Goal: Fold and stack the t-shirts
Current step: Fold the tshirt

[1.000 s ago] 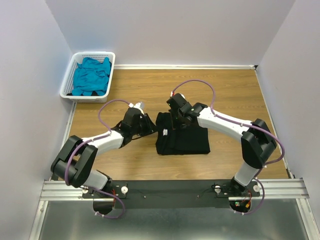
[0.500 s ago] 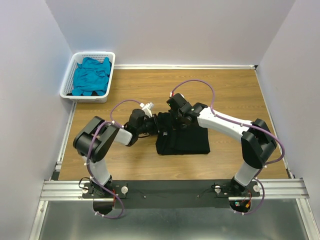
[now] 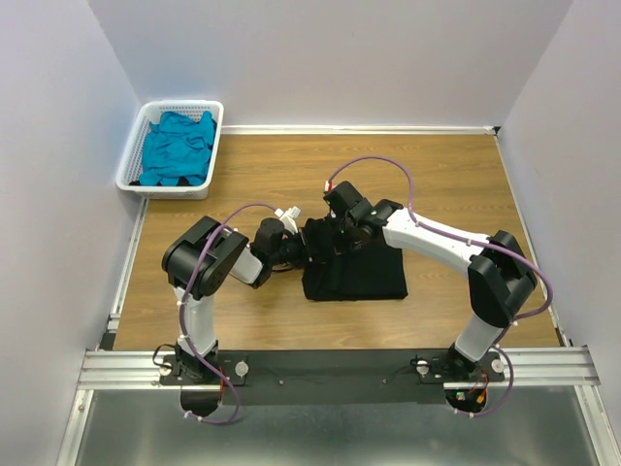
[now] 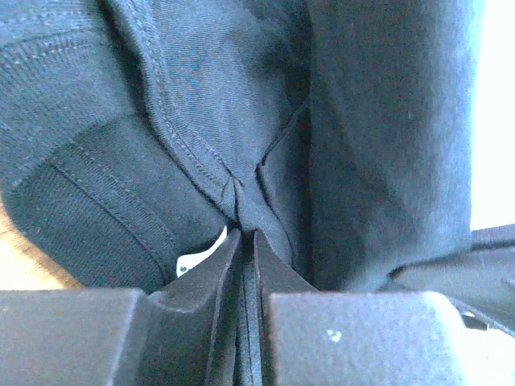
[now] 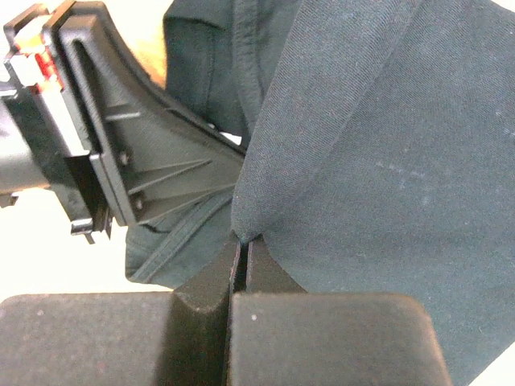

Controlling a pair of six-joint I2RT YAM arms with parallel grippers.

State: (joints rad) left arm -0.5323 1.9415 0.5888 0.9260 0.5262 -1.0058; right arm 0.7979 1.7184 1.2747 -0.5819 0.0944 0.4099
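The black t-shirt lies folded in a block at the middle of the table. My left gripper is at its left edge, shut on a pinch of the black cloth near a stitched hem; a bit of the white label shows beside the left finger. My right gripper is over the shirt's upper left part, shut on a fold of the black t-shirt. The left gripper's body shows close by in the right wrist view. The teal-blue t-shirt lies crumpled in the basket.
A white slotted basket stands at the far left corner of the wooden table. White walls close in the table on the left, back and right. A metal rail runs along the near edge.
My left arm has folded in and its gripper has moved right onto the black shirt's left edge, taking hold of the cloth. My right gripper has stayed on the shirt.
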